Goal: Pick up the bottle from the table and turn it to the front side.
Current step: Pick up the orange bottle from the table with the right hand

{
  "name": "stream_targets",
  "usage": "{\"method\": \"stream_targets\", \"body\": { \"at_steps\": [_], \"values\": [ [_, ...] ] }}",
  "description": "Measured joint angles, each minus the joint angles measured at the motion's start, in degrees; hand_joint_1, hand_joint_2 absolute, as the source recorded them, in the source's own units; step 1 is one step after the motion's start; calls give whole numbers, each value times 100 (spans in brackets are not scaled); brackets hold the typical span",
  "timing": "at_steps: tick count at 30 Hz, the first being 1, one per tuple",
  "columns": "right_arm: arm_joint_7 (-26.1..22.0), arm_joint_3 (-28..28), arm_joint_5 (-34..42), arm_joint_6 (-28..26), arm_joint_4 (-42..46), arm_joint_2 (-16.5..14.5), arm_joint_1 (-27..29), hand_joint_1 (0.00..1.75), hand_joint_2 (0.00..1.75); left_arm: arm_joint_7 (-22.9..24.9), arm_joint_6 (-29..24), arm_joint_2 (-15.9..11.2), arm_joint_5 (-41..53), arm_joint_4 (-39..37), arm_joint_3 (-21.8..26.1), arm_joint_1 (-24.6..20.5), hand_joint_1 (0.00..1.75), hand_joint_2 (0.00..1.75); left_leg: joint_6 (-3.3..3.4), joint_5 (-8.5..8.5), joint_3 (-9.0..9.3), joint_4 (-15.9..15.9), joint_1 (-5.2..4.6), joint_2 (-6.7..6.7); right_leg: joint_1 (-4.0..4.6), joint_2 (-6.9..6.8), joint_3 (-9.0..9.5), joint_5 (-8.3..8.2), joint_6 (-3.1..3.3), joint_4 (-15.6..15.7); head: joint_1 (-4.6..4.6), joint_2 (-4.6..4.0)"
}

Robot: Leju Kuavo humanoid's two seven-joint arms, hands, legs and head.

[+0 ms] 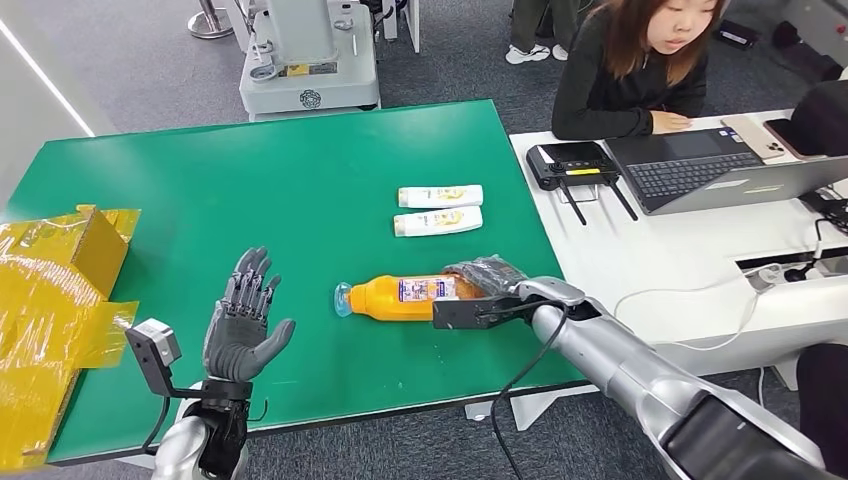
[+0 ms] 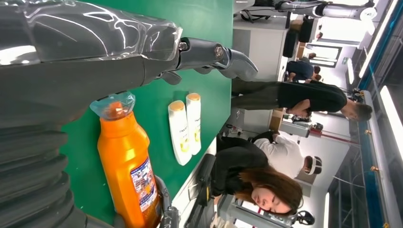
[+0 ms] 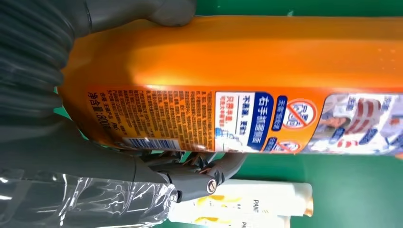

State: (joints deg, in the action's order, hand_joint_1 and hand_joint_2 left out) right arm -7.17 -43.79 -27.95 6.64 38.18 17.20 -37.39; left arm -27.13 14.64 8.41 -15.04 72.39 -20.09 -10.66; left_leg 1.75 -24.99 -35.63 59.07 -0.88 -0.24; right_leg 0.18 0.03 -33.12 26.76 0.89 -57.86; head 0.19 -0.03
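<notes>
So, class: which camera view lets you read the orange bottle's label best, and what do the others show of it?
The right wrist view: the orange bottle is close up, its printed label sharp, held by the right hand. The head view shows it whole, lying on the green table, label tiny. The left wrist view shows its cap and label sidelong.

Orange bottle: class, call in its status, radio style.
Right hand grips orange bottle at its base, bottle lying flat on green table. Left hand open, clear. Two white bottles beyond, not blocking.
</notes>
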Motion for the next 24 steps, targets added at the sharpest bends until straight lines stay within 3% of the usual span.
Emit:
{"method": "stream_targets", "body": {
  "at_steps": [6, 11, 24],
  "values": [
    [-456, 516, 866, -611, 882, 227, 771, 175, 175, -20, -120, -2, 74, 0, 22, 85, 0, 175, 1, -2, -9, 0, 0, -22, 0, -19, -4, 5, -1, 1, 0, 1],
    [-590, 1056, 1150, -870, 1756, 358, 1523, 175, 175, -53, -184, -18, 94, 0, 50, 127, 0, 175, 2, -3, -17, -1, 0, -28, 0, -25, -11, 9, 0, 1, 1, 1],
    [-929, 1747, 1192, -1692, 3194, 183, 3184, 175, 175, -116, -436, -40, 3, -2, 54, 75, 0, 175, 2, -3, -20, -2, 1, -30, 1, -26, -12, 11, -2, 1, 0, 1]
  ]
}}
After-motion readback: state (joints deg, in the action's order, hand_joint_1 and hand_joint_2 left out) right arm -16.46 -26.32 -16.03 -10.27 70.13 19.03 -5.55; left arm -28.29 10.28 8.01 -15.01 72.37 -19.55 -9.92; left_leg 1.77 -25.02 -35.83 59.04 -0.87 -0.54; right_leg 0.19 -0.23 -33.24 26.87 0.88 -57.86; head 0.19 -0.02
